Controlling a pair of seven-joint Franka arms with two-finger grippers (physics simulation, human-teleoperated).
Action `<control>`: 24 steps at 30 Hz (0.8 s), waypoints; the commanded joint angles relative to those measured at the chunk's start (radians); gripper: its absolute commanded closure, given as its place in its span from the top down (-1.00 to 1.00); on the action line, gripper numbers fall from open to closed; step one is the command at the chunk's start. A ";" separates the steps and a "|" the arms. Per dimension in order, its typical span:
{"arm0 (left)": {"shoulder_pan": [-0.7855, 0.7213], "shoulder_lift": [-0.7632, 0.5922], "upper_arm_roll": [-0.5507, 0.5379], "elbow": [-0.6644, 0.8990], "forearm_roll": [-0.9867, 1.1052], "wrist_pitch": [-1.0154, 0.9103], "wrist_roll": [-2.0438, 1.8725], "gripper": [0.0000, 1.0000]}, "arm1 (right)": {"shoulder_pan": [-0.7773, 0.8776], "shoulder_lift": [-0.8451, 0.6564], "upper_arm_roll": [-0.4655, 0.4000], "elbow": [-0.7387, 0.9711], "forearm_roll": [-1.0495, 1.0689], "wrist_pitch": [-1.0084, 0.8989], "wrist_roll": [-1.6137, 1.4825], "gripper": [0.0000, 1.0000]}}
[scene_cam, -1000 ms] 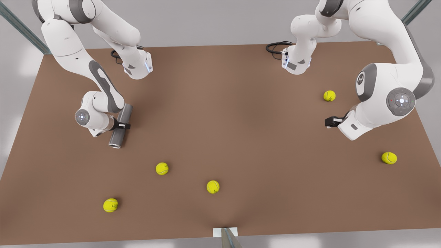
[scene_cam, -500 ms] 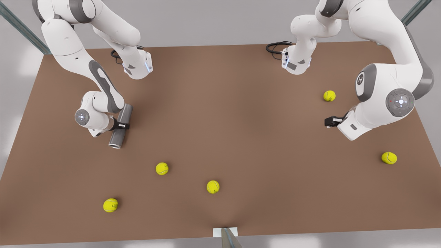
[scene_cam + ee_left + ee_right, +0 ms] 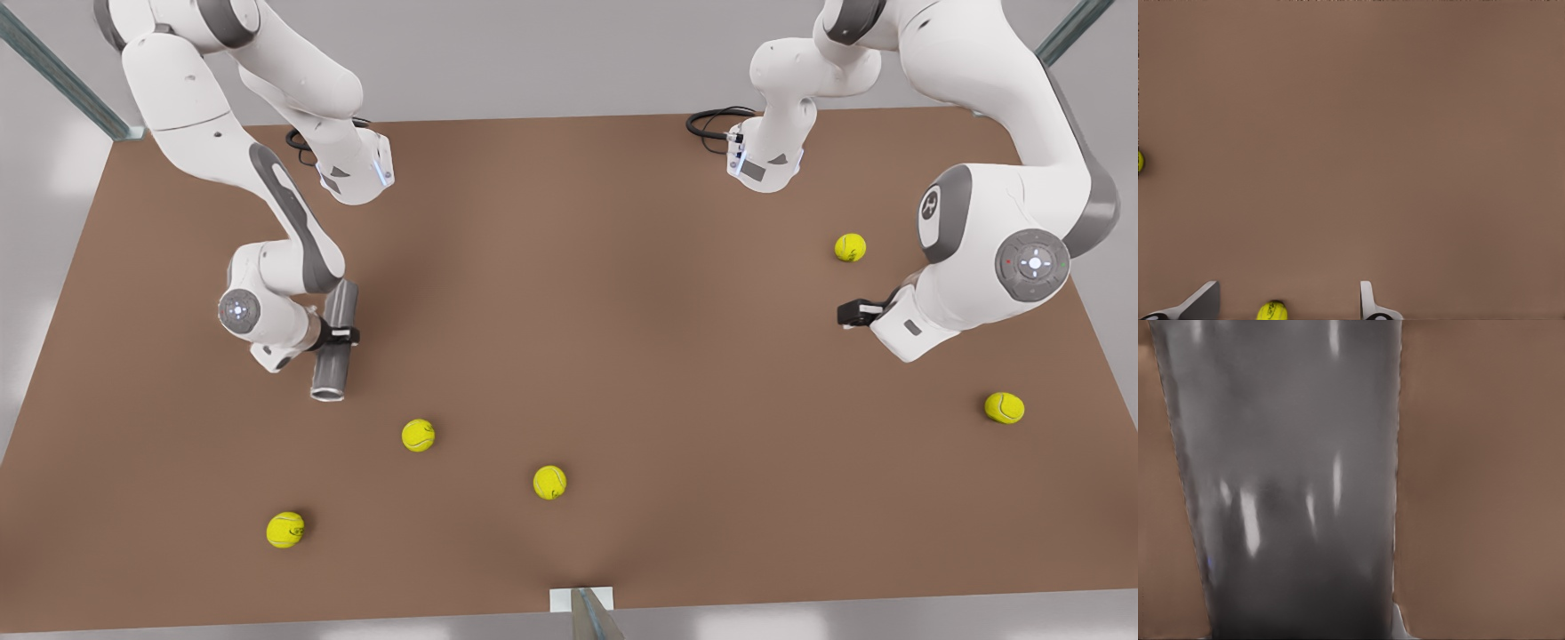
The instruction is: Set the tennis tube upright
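The tennis tube (image 3: 335, 340) is lying sideways, gripped mid-length by the right end effector (image 3: 342, 335); tilting upright comes next. The left end effector (image 3: 852, 313), open, is waiting well apart from it.

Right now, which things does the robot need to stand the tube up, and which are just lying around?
Needed:
- tennis tube, lifted and tilted
- right gripper, shut on it
- table, to stand it on

Just lying around:
- five tennis balls
- left gripper, waiting open

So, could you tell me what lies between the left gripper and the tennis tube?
In the front view, bare brown table lies between the left gripper and the tennis tube.
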 commanded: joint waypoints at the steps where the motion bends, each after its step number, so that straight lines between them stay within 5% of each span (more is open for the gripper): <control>1: -0.001 0.000 -0.001 0.002 -0.001 -0.001 0.000 1.00 | 0.008 0.000 -0.001 0.003 -0.002 -0.001 0.002 0.44; 14: 0.000 0.000 -0.001 0.000 -0.001 0.001 0.000 1.00 | 0.297 0.029 -0.001 0.219 -0.073 -0.014 0.008 0.45; 24: 0.000 0.005 -0.001 0.000 0.000 0.001 0.000 1.00 | 0.627 0.112 -0.001 0.366 -0.367 -0.019 -0.039 0.45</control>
